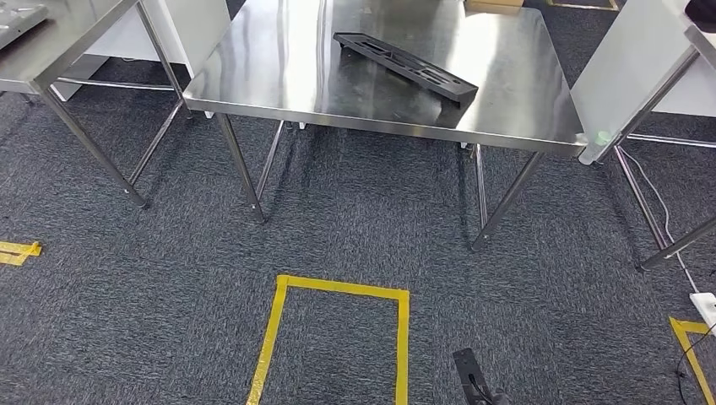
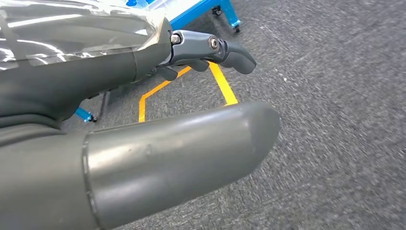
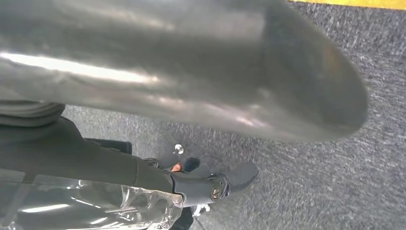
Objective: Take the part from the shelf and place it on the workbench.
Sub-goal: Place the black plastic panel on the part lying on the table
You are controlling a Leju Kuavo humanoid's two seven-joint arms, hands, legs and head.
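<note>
Part (image 1: 405, 66): long, flat, black, slotted strip; lies diagonally on top of the steel bench (image 1: 523, 118), around its middle, flat on the surface. No container in use; a cardboard-coloured box sits at the far edge of that bench top.

Left hand (image 2: 143, 129): seen from its wrist view hanging over the carpet, thick grey thumb in front, darker fingers (image 2: 234, 55) extended with a slight curl, nothing between them. Right hand (image 3: 191, 96): wrist view likewise looks down at the carpet, fingers (image 3: 239, 175) loosely extended, holding nothing. Both hands are well apart from the part.

Bench: brushed stainless top, reflective, on thin round metal legs. Floor: dark grey speckled carpet with a yellow tape rectangle (image 1: 338, 291) just in front of the bench. A second steel bench (image 1: 51, 51) stands to the left.
</note>
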